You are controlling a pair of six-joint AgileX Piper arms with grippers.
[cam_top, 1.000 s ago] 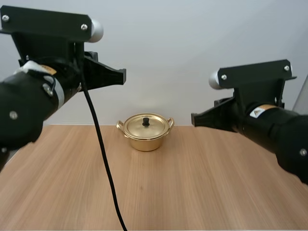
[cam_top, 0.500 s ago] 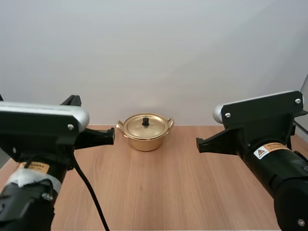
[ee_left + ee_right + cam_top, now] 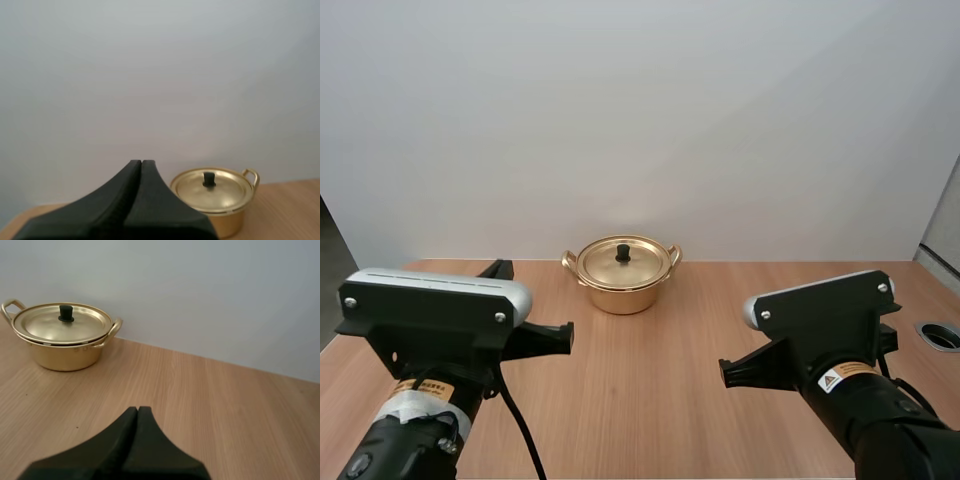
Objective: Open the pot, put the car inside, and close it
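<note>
Gold pot (image 3: 622,272) upright at far middle of table (image 3: 650,400), close to back edge. Lid (image 3: 623,260) seated on pot, black knob (image 3: 622,251) at centre; contents hidden.

Left gripper (image 3: 141,164) front-left of pot and well apart from it, fingers pressed together into one wedge, holding nothing. Right gripper (image 3: 137,410) front-right, fingers likewise together, empty.

Warning-triangle label (image 3: 838,378) on right arm, yellow label (image 3: 420,385) on left arm; writing on both too small to read.

shiny gold metal pot (image 3: 620,293) w/ matt blk knob (image 3: 622,251), smooth wood-grain table (image 3: 650,380)
</note>
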